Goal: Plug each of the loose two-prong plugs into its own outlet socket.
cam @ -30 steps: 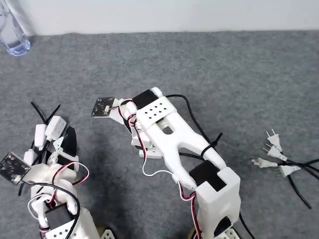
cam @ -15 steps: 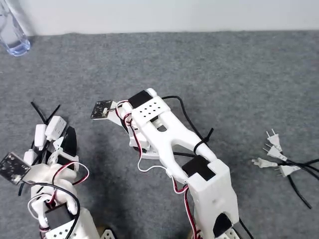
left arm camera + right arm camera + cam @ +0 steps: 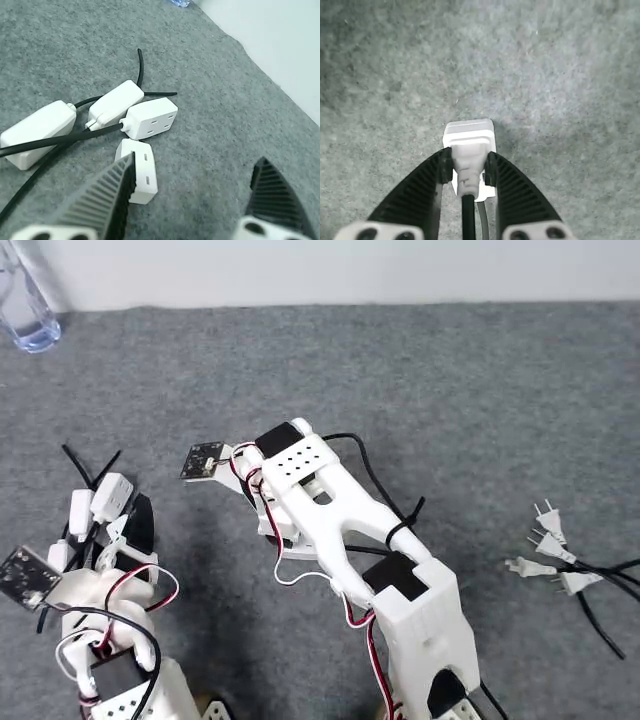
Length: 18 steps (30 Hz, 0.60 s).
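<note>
Right gripper clamped on a white plug, plug butted against an outlet socket on the carpet. Left gripper jaws wide apart above a socket cluster. Loose plugs lie close together, near the table's right edge.

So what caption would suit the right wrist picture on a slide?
The right claw grips a white plug held against a white socket block on grey carpet.

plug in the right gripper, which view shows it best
Right wrist view: the plug sits centred, clamped in the right gripper and set against a white socket. In the high view the right arm lies over it. The left wrist view faces other sockets instead.
</note>
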Motion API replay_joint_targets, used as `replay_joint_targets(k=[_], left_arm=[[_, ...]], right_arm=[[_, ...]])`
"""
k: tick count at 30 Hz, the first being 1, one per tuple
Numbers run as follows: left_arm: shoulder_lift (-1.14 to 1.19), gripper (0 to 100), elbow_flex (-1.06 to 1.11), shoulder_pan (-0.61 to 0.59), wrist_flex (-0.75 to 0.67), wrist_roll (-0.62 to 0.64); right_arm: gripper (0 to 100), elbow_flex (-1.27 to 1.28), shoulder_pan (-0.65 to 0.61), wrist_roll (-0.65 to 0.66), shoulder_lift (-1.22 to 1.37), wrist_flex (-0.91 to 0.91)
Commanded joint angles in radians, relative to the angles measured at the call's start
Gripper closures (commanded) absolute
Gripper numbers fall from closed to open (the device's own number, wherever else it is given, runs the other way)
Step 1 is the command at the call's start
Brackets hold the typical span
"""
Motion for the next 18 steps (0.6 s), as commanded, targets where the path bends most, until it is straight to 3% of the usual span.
replay_joint_targets(k=[1,8,14,18], left_arm=[[-0.008,65,-0.007,0.009,0.006,-0.008],[-0.008,65,-0.007,0.009,0.006,-0.008],[-0.008,65,-0.007,0.009,0.005,-0.008],[-0.008,65,-0.007,0.009,0.005,-0.008]], right_arm=[[99.0,0.003,-0.008,-0.003,0.097,-0.042],[97.3,0.003,-0.013,-0.008,0.097,-0.039],[74.2,0.002,-0.015,-0.002,-0.027,0.031],[71.1,0.008,-0.013,-0.002,-0.101,0.062]])
